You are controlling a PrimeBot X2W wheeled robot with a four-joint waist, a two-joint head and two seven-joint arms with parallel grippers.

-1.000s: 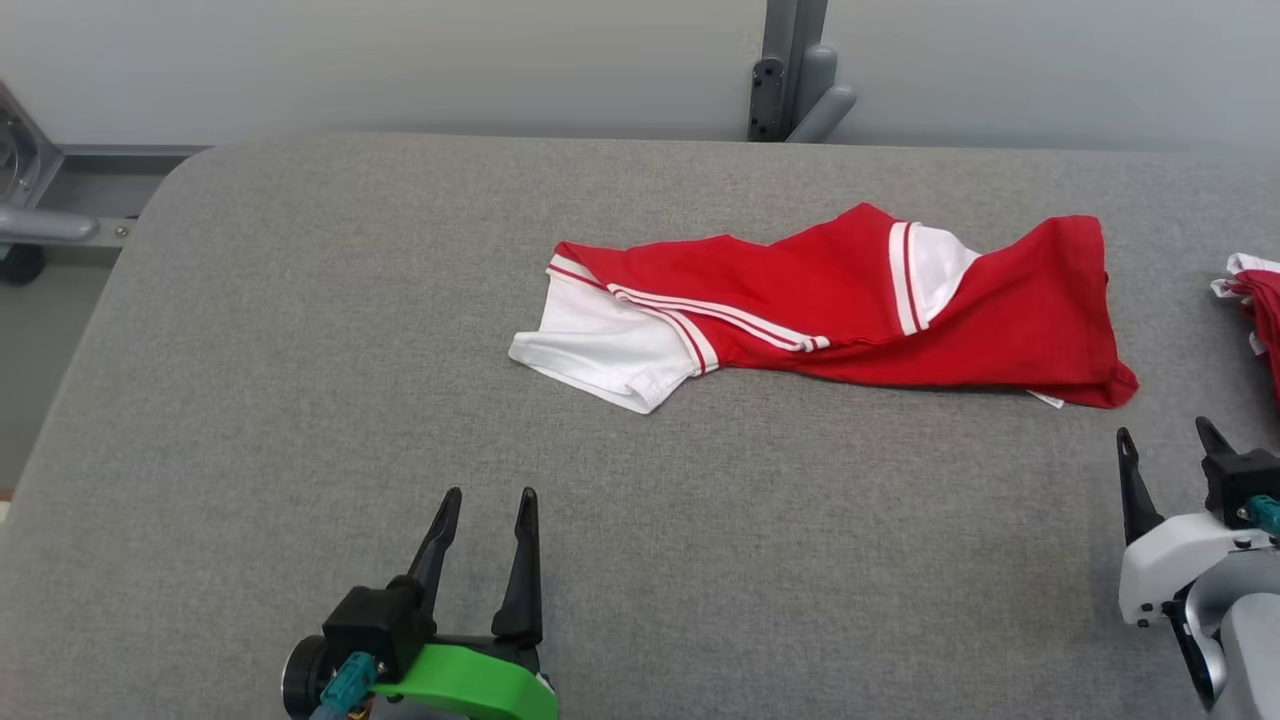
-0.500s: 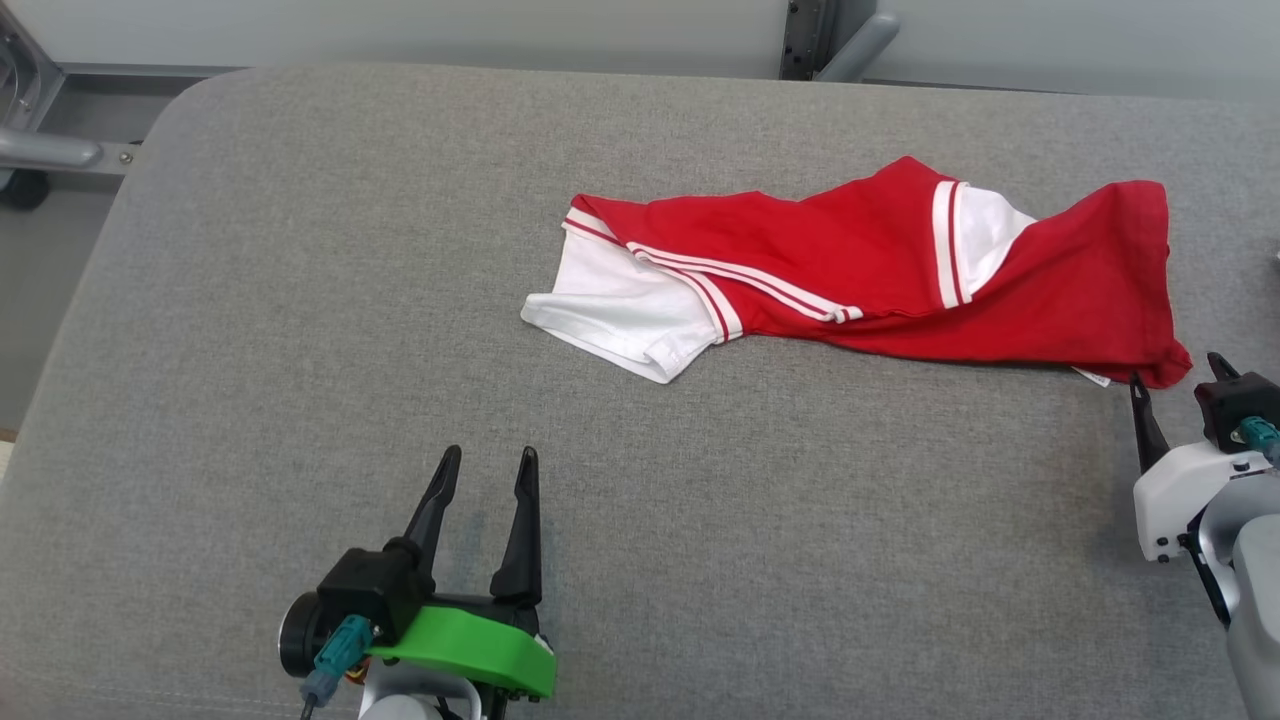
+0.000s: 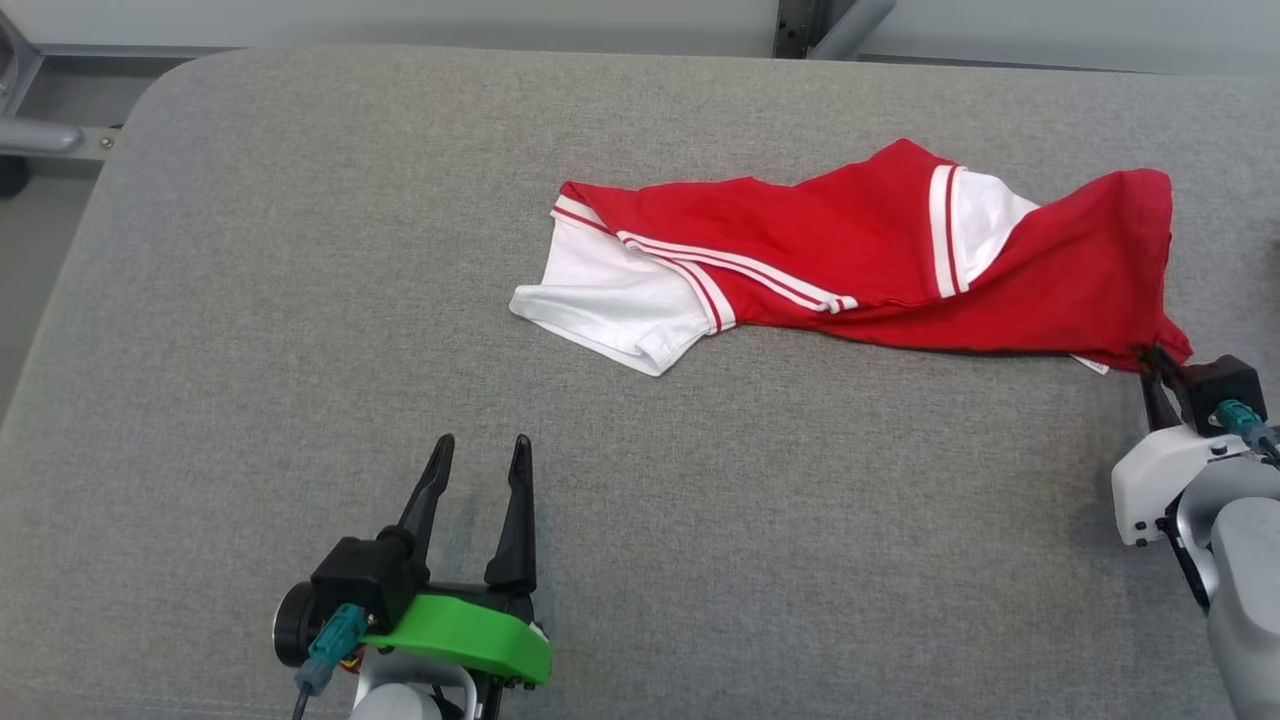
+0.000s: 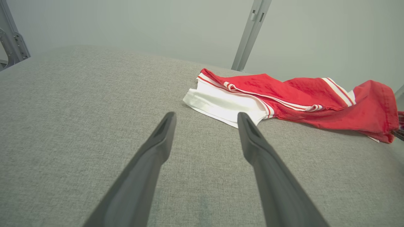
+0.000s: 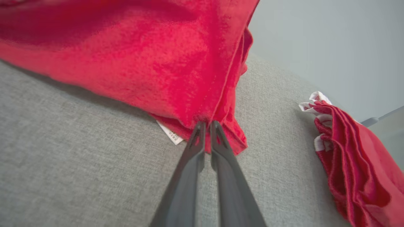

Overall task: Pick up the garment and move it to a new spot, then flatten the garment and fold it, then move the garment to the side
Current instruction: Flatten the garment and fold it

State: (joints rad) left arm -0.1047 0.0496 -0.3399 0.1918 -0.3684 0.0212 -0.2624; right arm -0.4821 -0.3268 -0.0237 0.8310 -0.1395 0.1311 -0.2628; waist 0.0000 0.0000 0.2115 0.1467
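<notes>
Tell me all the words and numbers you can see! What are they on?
White tag, poking out from under the corner of the red shirt beside the right pincer: it has tiny grey print, too small to read.
Nothing else here has any words, numbers or signs that can be read.

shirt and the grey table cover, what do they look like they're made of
The shirt looks like soft knit cotton or a blend, matte: it drapes in loose folds with a fuzzy nap. The table cover looks like coarse woven grey fabric, matte, with a flecked weave; what lies under it is hidden.
</notes>
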